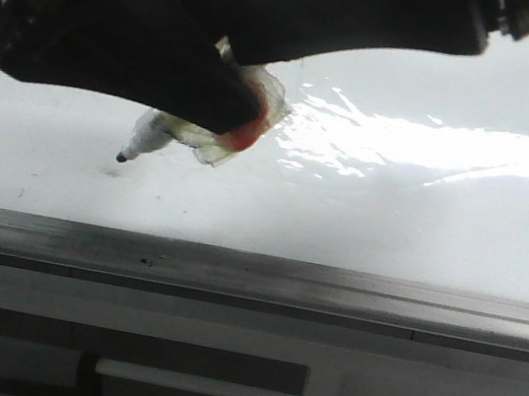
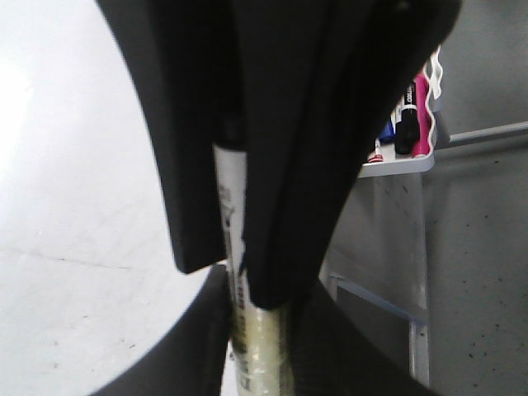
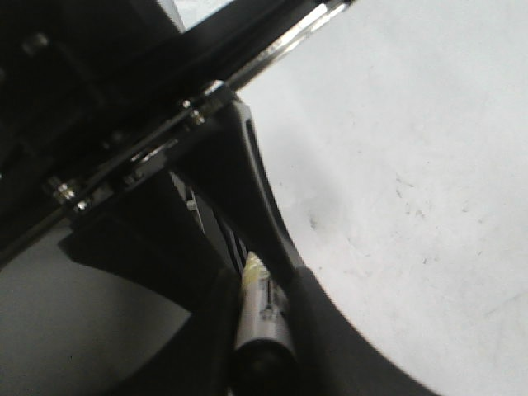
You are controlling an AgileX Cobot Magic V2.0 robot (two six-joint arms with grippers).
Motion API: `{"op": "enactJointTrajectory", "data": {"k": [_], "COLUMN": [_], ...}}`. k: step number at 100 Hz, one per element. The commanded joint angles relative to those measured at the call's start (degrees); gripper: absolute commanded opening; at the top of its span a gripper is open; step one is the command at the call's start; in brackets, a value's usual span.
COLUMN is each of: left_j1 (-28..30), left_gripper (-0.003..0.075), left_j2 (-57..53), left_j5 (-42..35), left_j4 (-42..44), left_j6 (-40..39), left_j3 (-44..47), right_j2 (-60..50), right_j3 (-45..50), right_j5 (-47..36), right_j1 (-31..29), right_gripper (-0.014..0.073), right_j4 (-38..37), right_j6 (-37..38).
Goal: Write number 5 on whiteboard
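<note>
A glossy whiteboard (image 1: 420,221) with a bright glare patch lies flat, a grey rail (image 1: 253,276) along its near edge. Two black hands meet over its left part: the left hand (image 1: 242,115) is closed on a marker (image 1: 148,141) wrapped in clear tape, tilted with its black tip in the air above the board, and the right hand (image 3: 260,285) is clamped on the same marker. No drawn 5 is visible, only faint grey specks.
</note>
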Motion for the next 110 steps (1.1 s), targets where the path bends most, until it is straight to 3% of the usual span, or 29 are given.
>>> {"op": "enactJointTrajectory", "data": {"k": [1,10,25,32,37,62,83,98,110], "left_j1": [-0.3,-0.3,-0.2,-0.2,-0.2,0.3,7.7,15.0,19.2], "left_gripper": [-0.0012,0.0090,0.0477,0.0608,0.0648,0.0606,0.0529,0.0400,0.0241], "left_j2": [-1.2,-1.2,-1.2,-1.2,-1.3,-5.2,-12.8,-18.4,-22.1], "left_j5": [-5.3,-6.3,-7.6,-8.3,-9.1,-10.1,-10.1,-10.1,-10.1], "left_j4": [-4.3,-6.3,-9.5,-9.5,-9.5,-9.7,-10.6,-11.5,-15.7], "left_j6": [0.6,0.6,0.6,0.6,0.6,0.1,-14.1,-27.8,-29.6], "left_j3": [-2.0,-2.0,-2.0,-2.0,-2.0,-2.0,-0.6,3.6,7.8], "right_j2": [-1.3,-1.3,-2.2,-2.7,-3.2,-6.9,-11.2,-12.9,-12.9], "right_j3": [-2.0,-2.0,-2.0,-2.0,-2.0,-2.0,-1.9,-1.9,-1.9], "right_j5": [-1.9,-1.9,-3.6,-4.7,-5.3,-5.3,0.9,3.6,2.9], "right_j1": [0.1,0.1,0.1,0.1,0.1,-3.3,-11.0,-15.6,-16.2], "right_gripper": [-0.0070,-0.0070,-0.0070,-0.0070,-0.0070,-0.0070,-0.0067,-0.0059,-0.0059], "right_j4": [1.6,1.5,1.0,1.0,1.0,-0.1,-3.4,-7.6,-9.9], "right_j6": [-0.1,-0.1,-0.1,-0.1,-0.1,-0.1,-0.1,-0.1,-0.1]}}
